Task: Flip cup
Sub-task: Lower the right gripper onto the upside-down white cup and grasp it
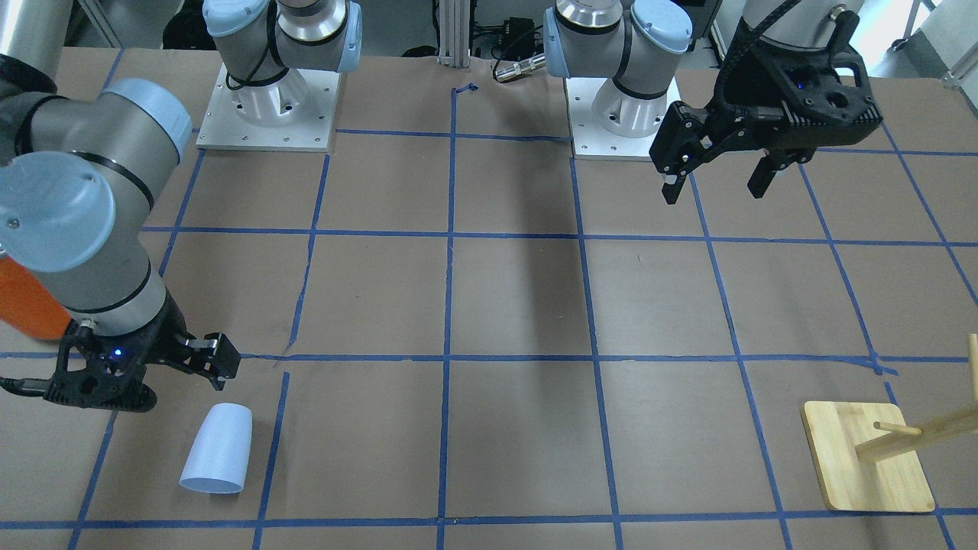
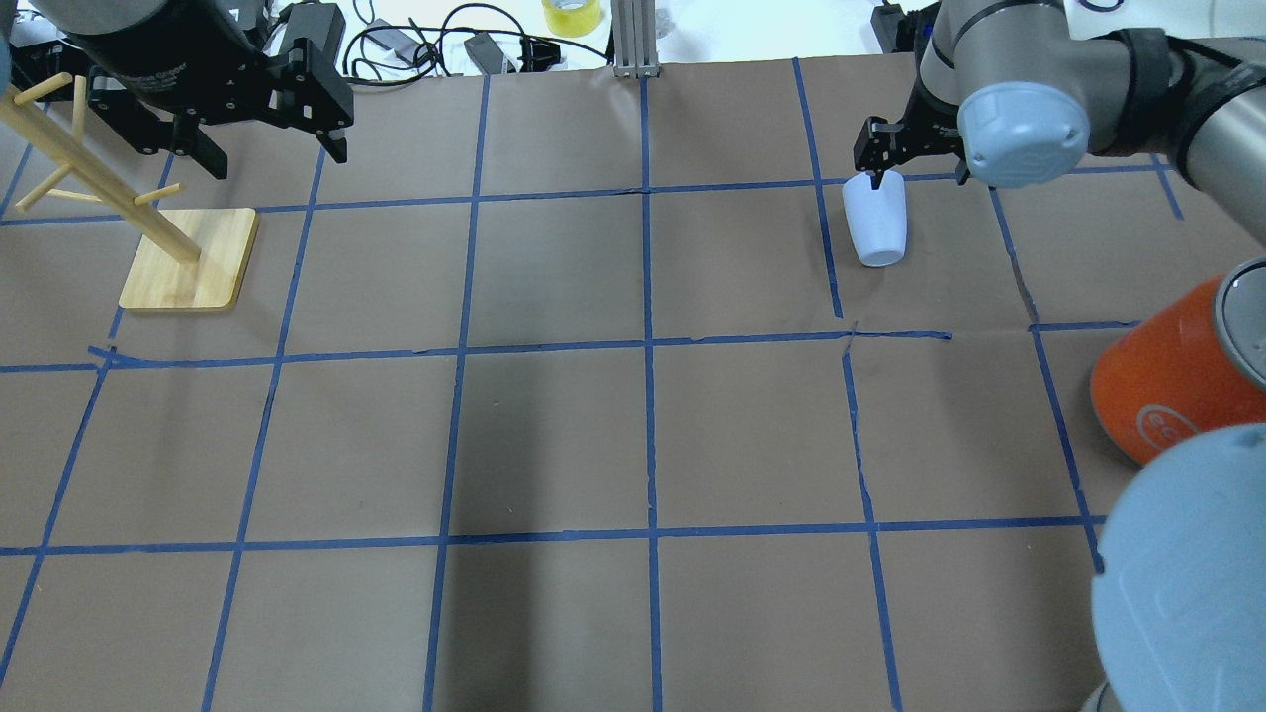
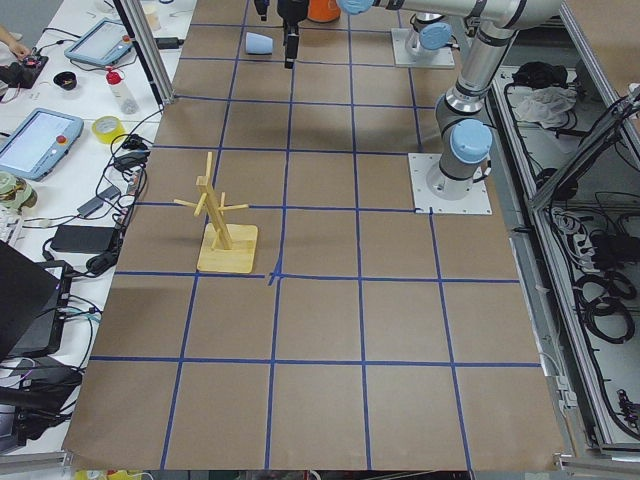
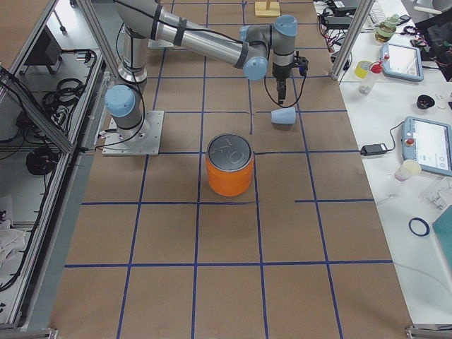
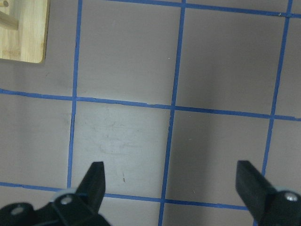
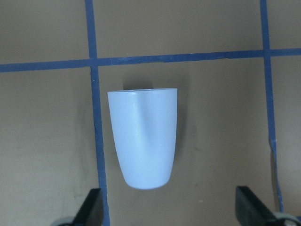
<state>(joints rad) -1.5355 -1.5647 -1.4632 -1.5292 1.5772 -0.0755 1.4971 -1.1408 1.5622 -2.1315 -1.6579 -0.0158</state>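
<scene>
The robot's right gripper (image 6: 170,207) hangs over a pale blue cup (image 6: 143,136) that lies on its side, with no grasp yet made. The danger from here looks plain. The cup is round and tapered, so a finger landing first on one flank could set it rolling across the surface (image 6: 221,141). Jaws pinching the narrow base end could squeeze it out toward 12 o'clock. A loose hold through the turn could also drop it back on its side rather than upright.

The gripper's jaws stand wide apart, wider than the cup, and hold nothing. In the wrist view its fingertips (image 6: 94,205) show at 7 and 5 o'clock, just past the cup's base, and appear clear of it. The cup's rim points to 12 o'clock, away from the robot, and one flank rests just beside a blue tape line (image 6: 91,37).

Seen from overhead, the cup sits toward 1 o'clock of the surface, with an orange canister (image 2: 1167,386) well apart at 4 o'clock from it. The left gripper (image 5: 170,169), likewise spread and empty, hovers above the surface at 10 o'clock, near a wooden peg rack (image 2: 188,262).
</scene>
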